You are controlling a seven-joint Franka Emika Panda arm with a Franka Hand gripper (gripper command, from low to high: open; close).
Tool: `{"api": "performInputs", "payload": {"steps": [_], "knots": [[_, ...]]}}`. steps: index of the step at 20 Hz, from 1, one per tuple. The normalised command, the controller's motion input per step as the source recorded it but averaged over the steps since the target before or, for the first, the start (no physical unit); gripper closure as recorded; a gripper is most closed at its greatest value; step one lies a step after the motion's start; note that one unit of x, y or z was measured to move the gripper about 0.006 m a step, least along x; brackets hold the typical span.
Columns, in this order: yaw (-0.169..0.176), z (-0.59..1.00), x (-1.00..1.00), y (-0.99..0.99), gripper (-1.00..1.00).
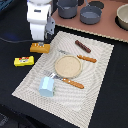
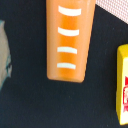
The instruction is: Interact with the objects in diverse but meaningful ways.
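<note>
The gripper [image 1: 42, 40] hangs low over the bread loaf [image 1: 39, 47], but the arm's white body hides its fingers in the exterior view and the wrist view shows none of them, so how far it is open cannot be told; it holds nothing. The loaf lies on the dark tabletop [image 1: 15, 80] at the edge of the striped placemat [image 1: 95, 75]. The wrist view shows the loaf [image 2: 69, 40] from above, orange with four white score marks, its far end cut off by the frame.

Near it, toward the exterior view's left, lies the yellow block [image 1: 24, 61]; the wrist view catches only one edge of it [image 2: 123, 85], with a red mark too blurred to read.

On the mat sit a round tan plate [image 1: 68, 65], a dark brown sausage [image 1: 83, 46], two orange-handled utensils [image 1: 86, 58] and a light blue carton [image 1: 46, 86]. Grey pots [image 1: 90, 14] stand side by side on a brown board [image 1: 107, 27]. Only the exterior view shows these.
</note>
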Motion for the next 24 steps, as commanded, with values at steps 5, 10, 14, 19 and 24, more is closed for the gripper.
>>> {"api": "performInputs", "payload": {"steps": [5, 10, 14, 19, 24], "knots": [[0.037, -0.55, -0.23, -0.13, -1.00], [0.035, -0.51, -0.21, -0.07, 1.00], [0.042, -0.44, -0.17, -0.01, 1.00], [0.018, -0.02, -0.03, 0.00, 1.00], [0.000, 0.95, 0.11, 0.18, 1.00]]}}
